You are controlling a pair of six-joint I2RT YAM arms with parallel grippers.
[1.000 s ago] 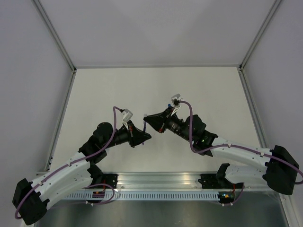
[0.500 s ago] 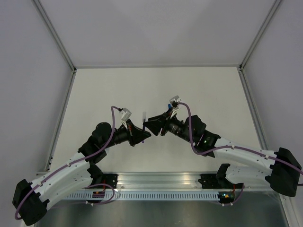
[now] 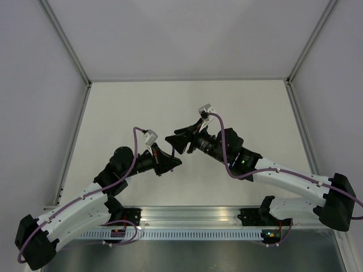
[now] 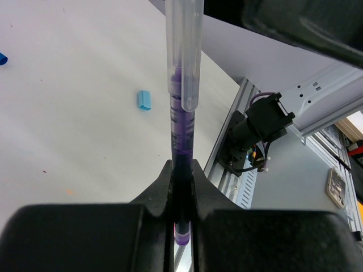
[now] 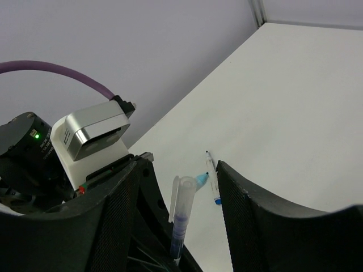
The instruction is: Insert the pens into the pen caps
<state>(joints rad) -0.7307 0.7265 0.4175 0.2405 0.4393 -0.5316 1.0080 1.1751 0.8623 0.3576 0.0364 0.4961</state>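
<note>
Left fingers (image 4: 85,238) pinched together — right fingers (image 5: 261,221) spread apart

No words, numbers or brand names could be read in any view. A small grey box (image 4: 334,184) looked too blurry to read.

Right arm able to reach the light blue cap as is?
Likely yes: right gripper, jaws open and empty; light blue cap lies uncovered on the table, nothing over it.
</note>
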